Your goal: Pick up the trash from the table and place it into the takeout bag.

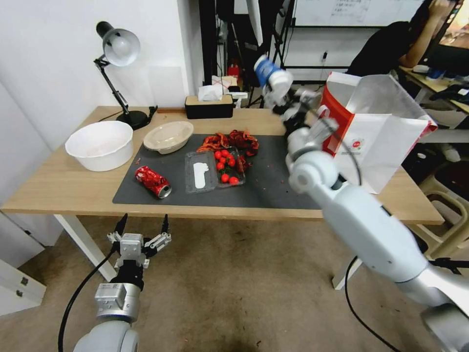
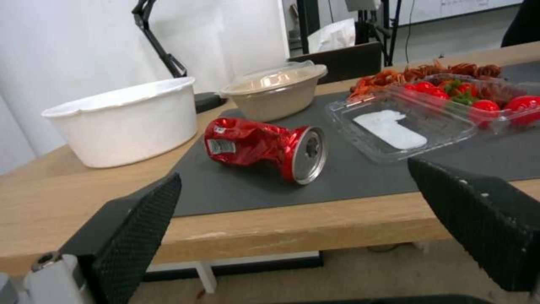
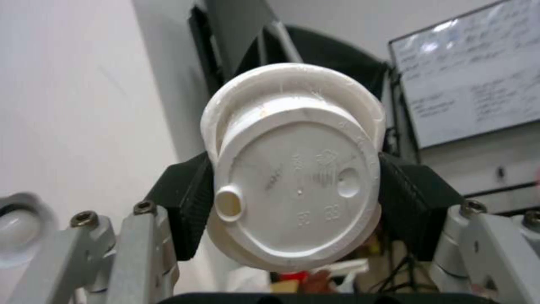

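Progress is partial — right end effector grasps the blue-white paper cup beside the takeout bag, while crushed red can and beige bowl remain on the table — left end effector released, idle.

A white wall rises behind the desk lamp, whose black base stands on a light-wood tabletop. Below the lamp, the floor is mottled beige. To the lamp's right, dark stands cluster beside a whiteboard, with a beige chair lower down at the far right edge.
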Controlling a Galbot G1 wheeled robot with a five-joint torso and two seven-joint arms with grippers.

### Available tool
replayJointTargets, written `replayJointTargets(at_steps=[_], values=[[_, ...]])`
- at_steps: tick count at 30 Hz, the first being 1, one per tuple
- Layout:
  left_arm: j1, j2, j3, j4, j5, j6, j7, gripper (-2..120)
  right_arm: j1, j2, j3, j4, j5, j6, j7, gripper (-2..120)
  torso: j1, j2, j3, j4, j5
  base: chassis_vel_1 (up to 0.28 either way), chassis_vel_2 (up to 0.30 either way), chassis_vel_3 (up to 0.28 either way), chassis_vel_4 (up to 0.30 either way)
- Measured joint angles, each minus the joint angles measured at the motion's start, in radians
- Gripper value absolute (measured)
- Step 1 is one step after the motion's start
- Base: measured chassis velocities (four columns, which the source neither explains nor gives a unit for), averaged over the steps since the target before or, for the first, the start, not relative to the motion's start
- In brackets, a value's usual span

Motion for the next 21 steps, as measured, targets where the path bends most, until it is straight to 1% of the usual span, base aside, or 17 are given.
replayJointTargets(at_steps=[2,4,6,7,8,9,10,11,12,13,14,15,16,21], values=[[0.000,0.000,0.000,0.000,0.002,0.000,0.000,100,-0.014,-0.046,0.052,0.025,-0.010,-0.027,0.019,63,0.000,0.000,0.000,-0.0004,-0.0002,0.000,0.000,0.000,0.000],[0.000,0.000,0.001,0.000,0.003,0.000,0.000,100,-0.017,-0.054,0.060,0.029,-0.012,-0.031,0.022,63,0.000,0.000,0.000,-0.0004,-0.0001,0.000,0.000,0.000,0.000],[0.001,0.000,0.001,0.000,0.005,0.000,0.000,100,-0.033,-0.104,0.110,0.053,-0.019,-0.054,0.045,63,0.000,0.000,0.000,-0.0007,0.0006,0.000,0.000,0.000,0.000],[0.001,0.000,0.001,0.000,0.005,0.000,0.000,100,-0.033,-0.104,0.110,0.053,-0.019,-0.054,0.045,63,0.000,0.000,0.000,-0.0007,0.0006,0.000,0.000,0.000,0.000],[0.001,-0.001,0.004,0.000,0.007,0.000,0.000,100,-0.053,-0.153,0.164,0.079,-0.021,-0.094,0.082,63,0.000,0.000,0.000,-0.0008,-0.0003,0.000,0.000,0.000,0.000],[0.001,-0.001,0.006,0.001,0.009,0.000,0.000,100,-0.071,-0.180,0.195,0.093,-0.022,-0.130,0.109,63,0.000,0.000,0.000,-0.0007,-0.0002,0.000,0.000,0.000,0.000],[0.001,-0.002,0.008,0.001,0.011,0.000,0.000,100,-0.087,-0.201,0.221,0.104,-0.023,-0.175,0.137,63,0.000,0.000,0.000,-0.0006,0.0000,0.000,0.000,0.000,0.000],[0.001,-0.002,0.008,0.001,0.011,0.000,0.000,100,-0.087,-0.201,0.221,0.104,-0.023,-0.175,0.137,63,0.000,0.000,0.000,-0.0006,0.0000,0.000,0.000,0.000,0.000],[-0.001,-0.005,0.013,0.002,0.015,0.000,0.000,100,-0.119,-0.226,0.262,0.119,-0.023,-0.231,0.180,63,0.000,0.000,0.000,-0.0005,-0.0002,0.000,0.000,0.000,0.000],[-0.001,-0.006,0.017,0.003,0.016,-0.001,0.000,100,-0.139,-0.234,0.279,0.126,-0.023,-0.258,0.201,63,0.000,0.000,0.000,-0.0006,-0.0002,0.000,0.000,0.000,0.000],[-0.001,-0.006,0.017,0.003,0.016,-0.001,0.000,100,-0.139,-0.234,0.279,0.126,-0.023,-0.258,0.201,63,0.000,0.000,0.000,-0.0006,-0.0002,0.000,0.000,0.000,0.000],[0.000,-0.006,0.022,0.003,0.020,-0.001,0.001,100,-0.179,-0.239,0.308,0.138,-0.022,-0.307,0.244,63,0.000,0.000,0.000,-0.0005,0.0007,0.000,0.000,0.000,0.000],[0.002,-0.006,0.024,0.002,0.022,-0.002,0.001,100,-0.212,-0.239,0.331,0.150,-0.021,-0.343,0.277,63,0.000,0.000,0.000,-0.0003,-0.0002,0.000,0.000,0.000,0.000],[0.006,-0.003,0.023,-0.002,0.023,-0.003,0.001,100,-0.257,-0.233,0.351,0.162,-0.020,-0.376,0.307,63,0.000,0.000,0.000,-0.0003,0.0000,0.000,0.000,0.000,0.000]])
